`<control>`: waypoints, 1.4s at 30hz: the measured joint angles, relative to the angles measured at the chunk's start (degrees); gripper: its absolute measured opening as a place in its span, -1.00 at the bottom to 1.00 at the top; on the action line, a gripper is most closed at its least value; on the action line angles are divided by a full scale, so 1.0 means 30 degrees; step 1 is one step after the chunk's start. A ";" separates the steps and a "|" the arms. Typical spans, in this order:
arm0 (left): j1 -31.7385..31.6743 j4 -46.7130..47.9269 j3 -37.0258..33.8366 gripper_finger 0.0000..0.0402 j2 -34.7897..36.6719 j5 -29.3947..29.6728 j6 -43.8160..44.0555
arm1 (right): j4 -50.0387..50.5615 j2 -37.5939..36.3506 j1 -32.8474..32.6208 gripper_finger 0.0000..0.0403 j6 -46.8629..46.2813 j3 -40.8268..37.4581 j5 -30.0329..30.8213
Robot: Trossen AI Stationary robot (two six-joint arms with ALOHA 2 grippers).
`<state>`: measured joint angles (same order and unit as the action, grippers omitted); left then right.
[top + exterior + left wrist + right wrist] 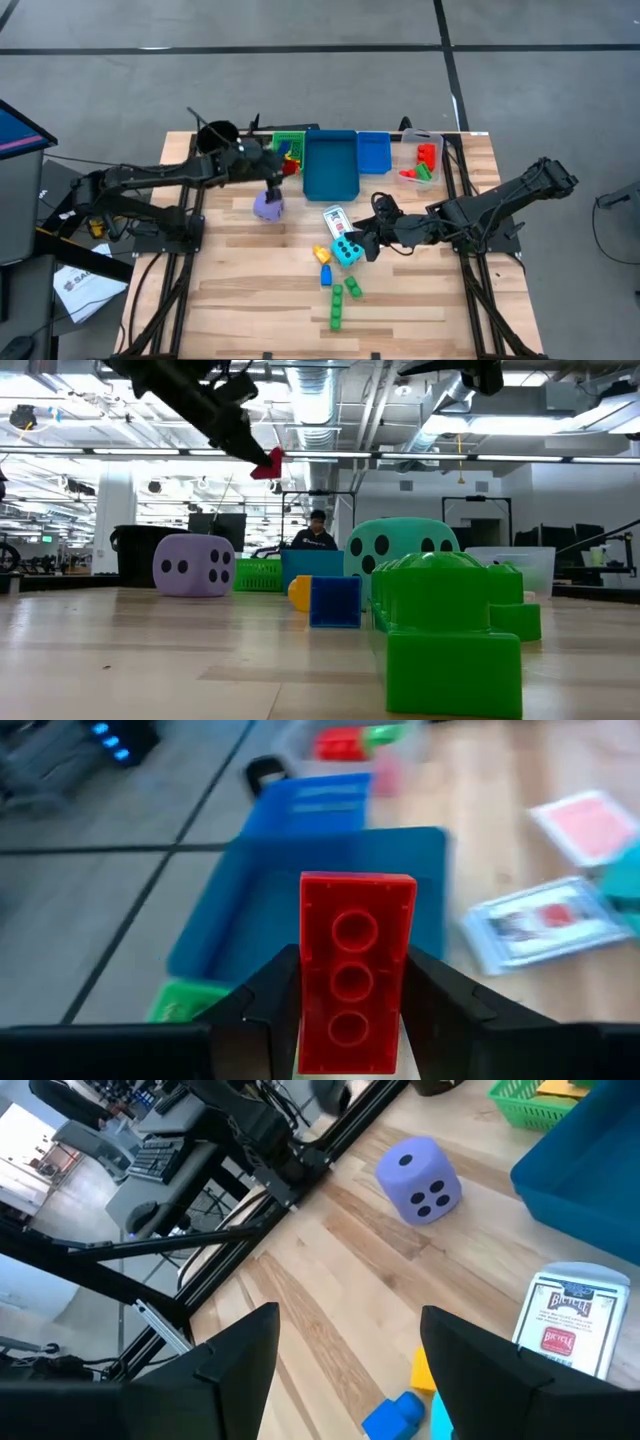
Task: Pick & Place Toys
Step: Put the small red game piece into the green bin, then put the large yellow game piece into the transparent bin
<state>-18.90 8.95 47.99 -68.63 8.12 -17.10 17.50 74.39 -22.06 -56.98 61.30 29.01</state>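
Note:
My left gripper (284,166) is shut on a red brick (355,965) and holds it in the air over the near edge of the green bin (288,145). A purple die (268,205), a card pack (335,220), a cyan dotted die (347,250), a yellow brick (322,254), a blue brick (326,275) and green bricks (343,300) rest on the table. My right gripper (366,236) stands open just right of the cyan die, with nothing between its fingers (240,1365). My left gripper pinches the red brick's two long sides (308,995) between its two fingers (268,1005), near one end. The fingers slant down toward the table's far right. The brick sticks out past the fingertips along them, hollow underside toward the wrist, lifted clear (267,463).
A smaller blue bin (373,152) and a clear bin (433,142) with red and green bricks stand at the far edge, right of the large blue bin. A black cup (215,133) is at the far left. A person (316,532) sits beyond the table.

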 joint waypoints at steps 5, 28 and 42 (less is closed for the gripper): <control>-0.2463 -0.0077 0.0000 -0.35 -0.0293 0.0000 0.0000 | -0.0041 0.0000 -0.0004 0.19 0.0130 0.0000 0.0708; -0.6318 -0.3386 -0.0007 -0.31 -0.6914 -0.1611 0.0357 | 0.0004 0.0000 0.0004 0.19 0.0636 0.0000 0.1271; -0.6469 -0.3433 -0.0007 0.26 -0.7005 -0.0707 0.2297 | 0.0173 0.0000 0.0036 0.19 0.1197 0.0000 0.1278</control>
<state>-38.30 -1.35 47.97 -89.65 6.00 -10.21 18.02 74.39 -21.96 -53.39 61.30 32.84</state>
